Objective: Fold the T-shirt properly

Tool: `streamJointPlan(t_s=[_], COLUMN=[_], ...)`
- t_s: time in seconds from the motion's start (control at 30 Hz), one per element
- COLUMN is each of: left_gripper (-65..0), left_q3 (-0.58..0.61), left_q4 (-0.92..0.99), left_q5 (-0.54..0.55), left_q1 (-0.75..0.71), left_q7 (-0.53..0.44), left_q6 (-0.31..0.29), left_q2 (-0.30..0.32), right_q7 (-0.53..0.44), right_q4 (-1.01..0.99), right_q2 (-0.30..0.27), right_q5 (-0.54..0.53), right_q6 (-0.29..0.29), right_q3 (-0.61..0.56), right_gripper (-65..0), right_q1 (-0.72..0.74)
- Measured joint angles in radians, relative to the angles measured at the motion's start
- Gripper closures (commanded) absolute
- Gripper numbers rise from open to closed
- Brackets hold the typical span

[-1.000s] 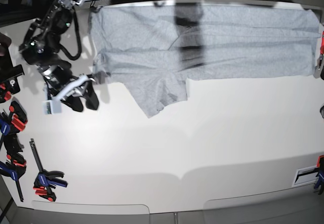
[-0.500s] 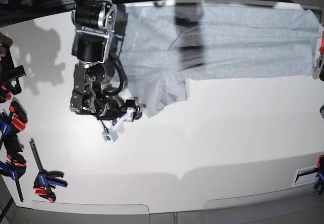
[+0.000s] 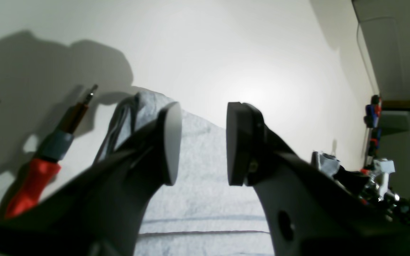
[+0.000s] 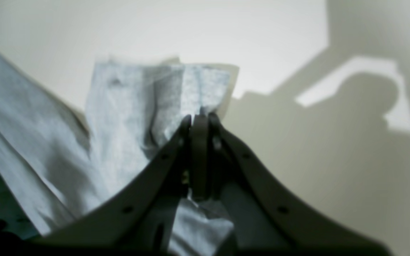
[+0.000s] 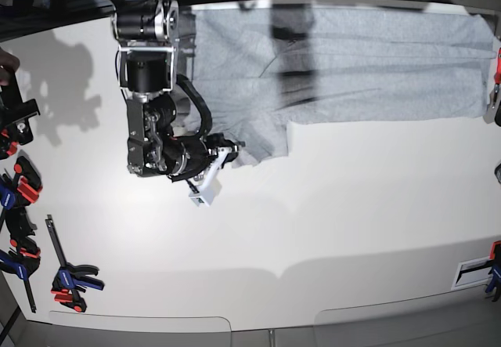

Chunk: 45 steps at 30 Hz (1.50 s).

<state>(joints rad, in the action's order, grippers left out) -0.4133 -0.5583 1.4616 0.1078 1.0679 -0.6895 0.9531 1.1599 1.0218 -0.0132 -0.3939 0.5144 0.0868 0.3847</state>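
Right wrist cam is showing the right gripper (image 4: 199, 121) with its fingers (image 4: 185, 126) pressed together, pinching a fold of the T-shirt (image 4: 137, 106). The grey fabric is bunching up and standing off the counter (image 4: 226, 32) right at the tips. You're not getting that detail from the base view, where the right gripper (image 5: 227, 150) is just a dark lump sitting at the near-left corner of the T-shirt (image 5: 352, 65) and the arm is covering the shirt's left end.

Left wrist cam is giving the other story: the left gripper (image 3: 199, 142) has its fingers (image 3: 171, 142) spread apart with nothing between them, hovering over grey cloth (image 3: 205, 199) with a bunched bit poking up beside the left finger. A red-handled tool (image 3: 45, 160) is lying on the counter (image 3: 226, 42) just beside that. The base view isn't showing that gripper itself.

What the base view is adding is the big picture: the shirt is spreading wide along the far edge of the counter (image 5: 352, 222), plain side up. Clamps (image 5: 70, 278) with red and blue handles are lying along the left edge, well apart from the shirt, and a couple more (image 5: 495, 81) are peeking in at the right edge.
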Motion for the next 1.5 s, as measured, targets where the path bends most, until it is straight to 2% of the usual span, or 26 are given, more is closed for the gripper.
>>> streamJointPlan(t_s=[0.1,0.17,0.3,0.43,0.57,0.83,0.87,0.93,0.97,1.0,1.13,1.2,1.27,1.43,1.5], left_gripper=[-19.6,-19.6,-19.6,-19.6,-19.6,-19.6,-19.6,-19.7,-19.9,-20.7,-23.3,-23.3,-23.3,-23.3,-23.3], left_q3=[0.0,0.0,0.0,0.0,0.0,0.0,0.0,0.0,0.0,0.0,0.0,0.0,-0.015,-0.15,-0.201], left_q4=[-0.001,-0.001,-0.002,0.0,-0.001,0.0,0.0,0.0,0.0,0.0,0.0,0.0,0.0,0.0,0.0], left_q5=[0.0,0.0,0.0,0.0,0.0,0.001,0.0,0.0,0.0,0.001,0.001,0.0,-0.002,0.001,0.001], left_q1=[0.0,-0.001,-0.002,-0.002,0.0,0.0,0.0,0.0,0.0,0.0,0.0,0.001,-0.002,-0.044,-0.093], left_q7=[-0.001,-0.011,-0.014,-0.018,-0.014,-0.013,-0.013,-0.013,-0.013,-0.014,-0.092,-0.085,-0.061,0.117,0.158], left_q6=[0.0,0.0,-0.001,0.0,0.0,0.0,0.0,0.0,0.0,0.0,0.0,0.0,0.001,0.0,0.0], left_q2=[0.0,0.0,0.0,0.0,0.0,0.0,0.0,0.0,0.0,0.0,0.0,0.003,0.003,0.006,0.005], right_q7=[0.073,0.122,0.132,0.114,0.089,0.079,0.08,0.056,0.02,0.003,-0.016,-0.016,-0.019,-0.027,-0.044], right_q4=[0.181,0.32,0.602,0.824,0.918,0.918,0.918,0.918,0.918,0.918,0.918,0.918,0.922,0.951,0.953], right_q2=[0.033,0.074,0.168,0.164,0.163,0.163,0.163,0.163,0.163,0.163,0.163,0.163,0.163,0.163,0.163], right_q5=[0.005,0.005,0.002,0.004,0.018,0.013,0.012,0.01,0.01,0.01,0.011,0.004,-0.007,-0.018,-0.019], right_q6=[-0.003,-0.003,0.008,0.008,0.008,0.008,0.008,0.008,0.008,0.008,0.008,0.008,0.008,0.008,0.008], right_q3=[0.0,0.0,-0.003,-0.079,-0.147,-0.226,-0.231,-0.236,-0.236,-0.236,-0.236,-0.236,-0.236,-0.236,-0.236], right_gripper=[0.0,0.0,0.0,0.0,0.0,0.0,-2.4,-22.9,-30.2,-33.6,-33.8,-33.8,-33.8,-33.8,-33.8], right_q1=[-0.058,-0.111,-0.28,-0.47,-0.628,-0.729,-0.732,-0.728,-0.726,-0.723,-0.713,-0.686,-0.661,-0.619,-0.61])
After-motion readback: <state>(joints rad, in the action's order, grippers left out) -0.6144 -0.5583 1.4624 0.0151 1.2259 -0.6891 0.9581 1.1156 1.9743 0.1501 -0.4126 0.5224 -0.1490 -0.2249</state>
